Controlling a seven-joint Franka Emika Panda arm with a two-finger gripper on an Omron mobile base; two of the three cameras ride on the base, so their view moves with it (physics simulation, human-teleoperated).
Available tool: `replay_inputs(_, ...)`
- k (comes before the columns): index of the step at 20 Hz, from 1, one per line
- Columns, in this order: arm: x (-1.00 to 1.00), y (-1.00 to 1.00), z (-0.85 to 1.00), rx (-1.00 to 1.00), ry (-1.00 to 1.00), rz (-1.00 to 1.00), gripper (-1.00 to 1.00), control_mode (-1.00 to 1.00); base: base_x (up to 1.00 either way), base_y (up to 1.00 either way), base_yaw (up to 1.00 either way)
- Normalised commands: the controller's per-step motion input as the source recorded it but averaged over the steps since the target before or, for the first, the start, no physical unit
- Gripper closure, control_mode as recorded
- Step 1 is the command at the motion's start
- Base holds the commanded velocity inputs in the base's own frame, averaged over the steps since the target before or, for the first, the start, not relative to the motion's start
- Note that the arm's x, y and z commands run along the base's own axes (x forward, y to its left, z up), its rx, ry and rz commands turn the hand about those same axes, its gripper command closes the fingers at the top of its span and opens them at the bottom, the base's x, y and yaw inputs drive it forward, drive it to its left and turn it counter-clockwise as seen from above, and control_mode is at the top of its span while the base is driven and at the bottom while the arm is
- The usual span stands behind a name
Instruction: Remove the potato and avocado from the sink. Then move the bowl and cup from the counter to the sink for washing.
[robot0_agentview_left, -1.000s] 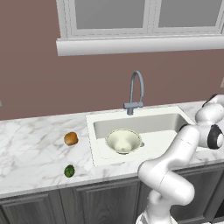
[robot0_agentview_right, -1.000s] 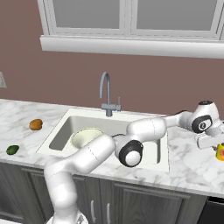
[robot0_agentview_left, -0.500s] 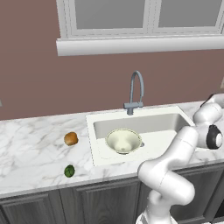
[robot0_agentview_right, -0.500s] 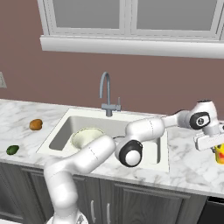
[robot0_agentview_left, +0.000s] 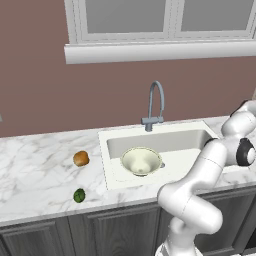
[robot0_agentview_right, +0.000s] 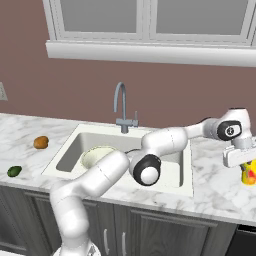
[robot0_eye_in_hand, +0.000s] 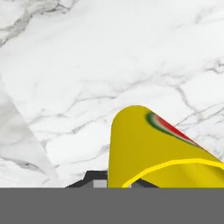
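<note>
Closest to me was the cup, a yellow vessel with a red and green patch on its side, rising right in front of my hand camera and tilted across that view. My gripper hung directly over it at the far right end of the counter, seen from the right base camera with the cup poking out just beneath my hand. I could not tell whether my jaws stood apart or were pressed on the cup; the fingertips were all but hidden at the bottom edge of the hand view. Around the cup lay only white marble with grey veins.

Farther left, past my own reaching arm, sat the sink, a white recessed basin with the grey gooseneck faucet standing behind it. The bowl rested inside the basin, upright, toward its left half; from the right base camera the bowl was partly covered by my arm.

Far from my hand, on the counter left of the sink, lay the potato, an orange-brown lump near the basin's left rim but apart from it. The avocado, small and dark green, sat nearer the counter's front edge, well apart from the potato.
</note>
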Motion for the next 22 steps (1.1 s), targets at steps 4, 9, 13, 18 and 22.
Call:
replay_inputs(4,0.00,0.14,0.49,0.17,0.03,0.03,1.00,-1.00,0.00,0.00,0.00)
replay_inputs(9,-0.06,0.21,0.41,0.18,0.01,0.01,1.00,-1.00,0.00,0.00,0.00)
replay_inputs(13,-0.14,0.27,0.36,0.20,0.05,0.00,1.00,-1.00,0.00,0.00,0.00)
replay_inputs(18,-0.20,0.30,0.30,0.20,0.04,0.00,1.00,-1.00,0.00,0.00,0.00)
replay_inputs(22,-0.23,0.35,0.20,0.16,0.01,0.00,1.00,-1.00,0.00,0.00,0.00)
